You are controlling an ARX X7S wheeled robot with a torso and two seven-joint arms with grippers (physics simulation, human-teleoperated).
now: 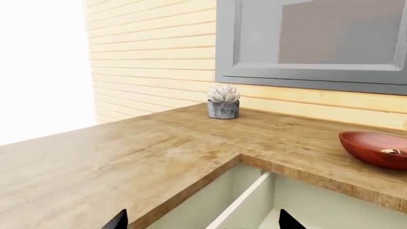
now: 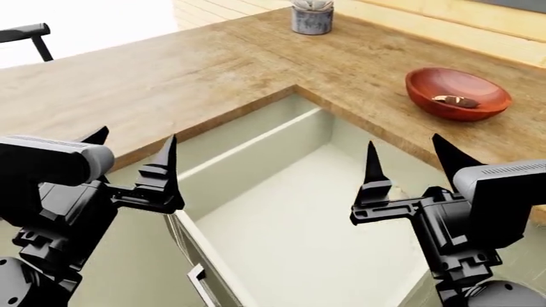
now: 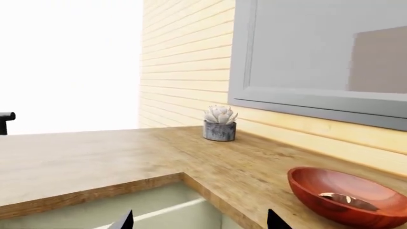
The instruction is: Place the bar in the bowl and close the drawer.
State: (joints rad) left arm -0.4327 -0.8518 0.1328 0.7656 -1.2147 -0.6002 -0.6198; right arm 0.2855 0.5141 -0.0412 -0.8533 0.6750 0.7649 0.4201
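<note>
The bar (image 2: 454, 100) lies inside the reddish-brown bowl (image 2: 458, 83) on the wooden counter at the right; both also show in the right wrist view, bar (image 3: 346, 200) in bowl (image 3: 318, 183), and in the left wrist view, bar (image 1: 391, 151) in bowl (image 1: 369, 143). The cream-green drawer (image 2: 247, 167) stands pulled out below the counter's inner corner, a pale object on its floor. My left gripper (image 2: 137, 137) hovers open over the drawer's left side. My right gripper (image 2: 405, 144) hovers open over its right side, short of the bowl. Neither holds anything.
A grey pot with a pale succulent (image 2: 311, 18) stands at the counter's back by the wall. The L-shaped wooden countertop (image 2: 171, 77) wraps round the drawer. A small black handle (image 2: 198, 281) shows on the panel below. A dark object (image 2: 25, 33) sits at far left.
</note>
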